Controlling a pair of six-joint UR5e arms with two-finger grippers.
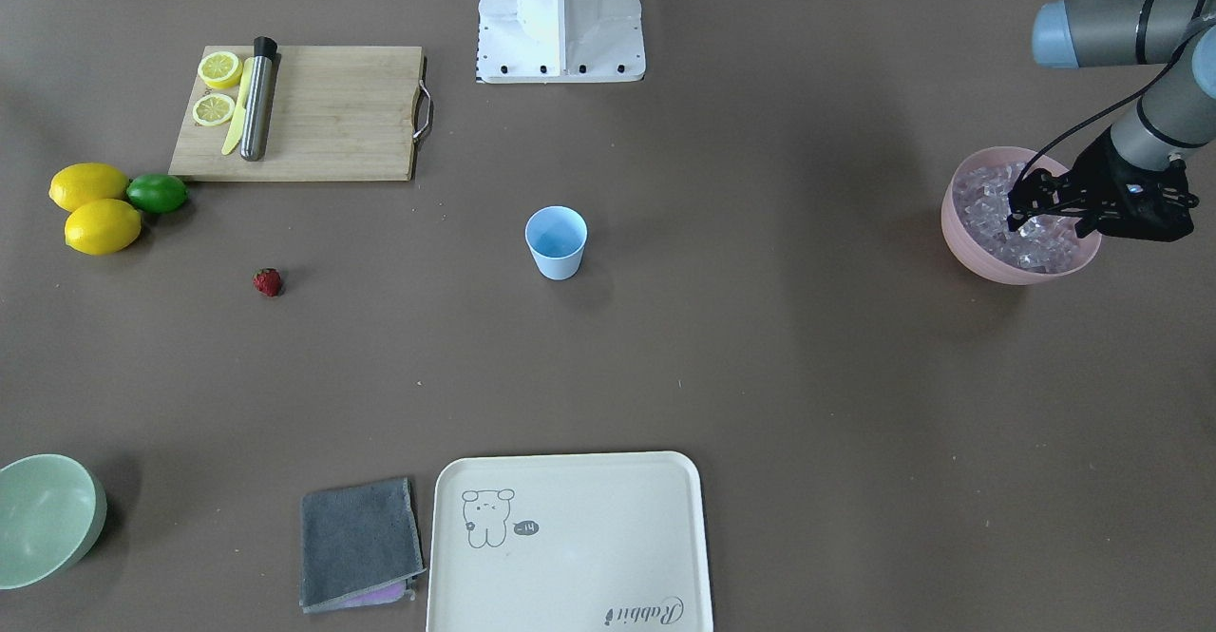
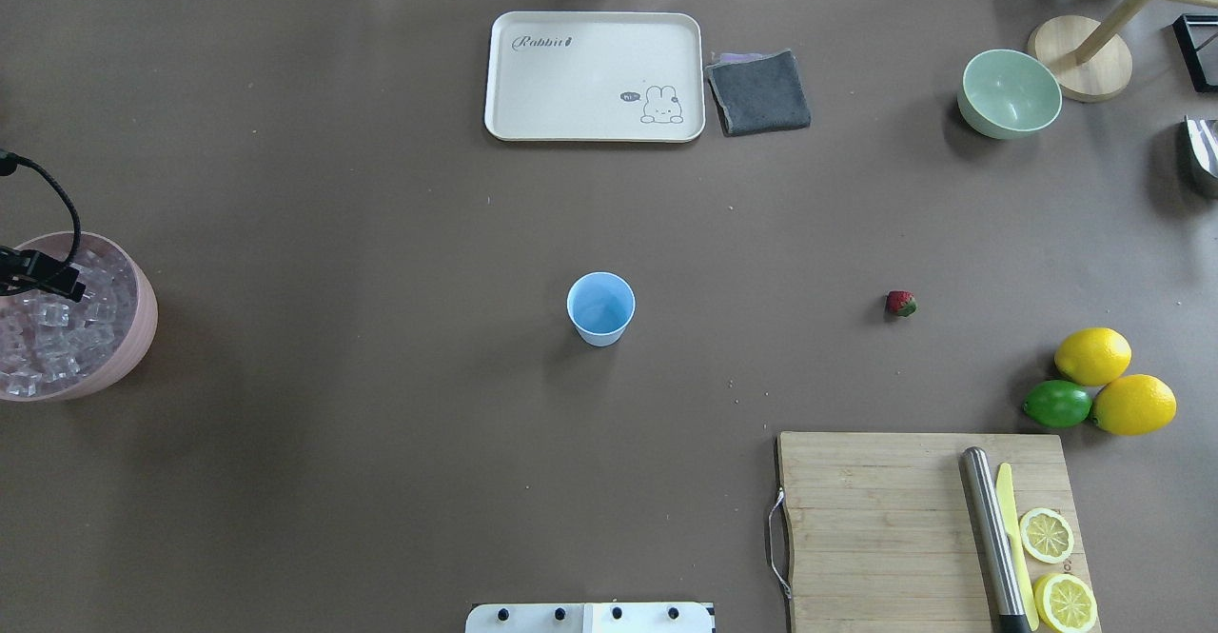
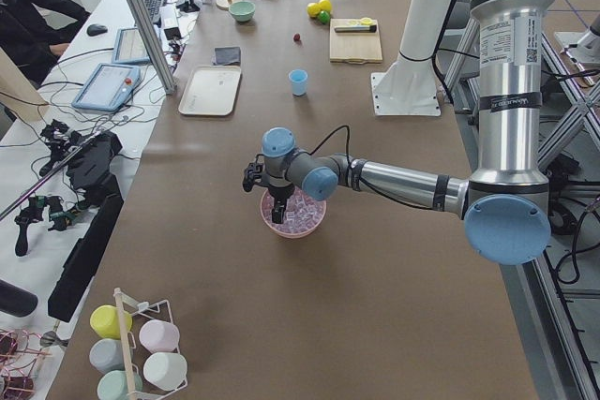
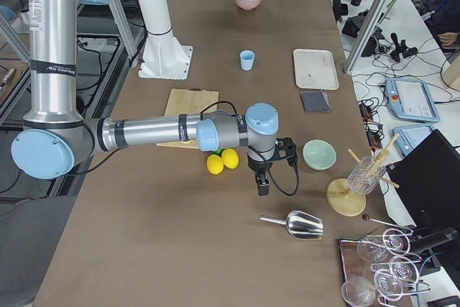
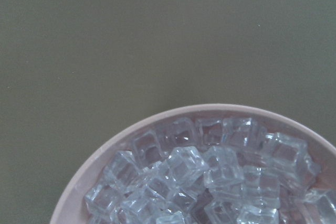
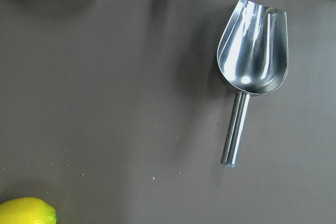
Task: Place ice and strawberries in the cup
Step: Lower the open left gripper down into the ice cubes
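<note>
Small clear glassy ice cubes heap in a pink plastic bowl, at 3 o'clock from the light-blue tapered plastic cup in the front-facing view. The small red strawberry lies on the desk at 9 o'clock. The left pincer sits among the cubes, seemingly open; the right pincer I cannot tell. The cubes look hard, light and slick: pinch flat opposite faces.

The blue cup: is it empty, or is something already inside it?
Empty. The cup stands upright and its bare blue bottom shows; the strawberry lies apart on the table.
</note>
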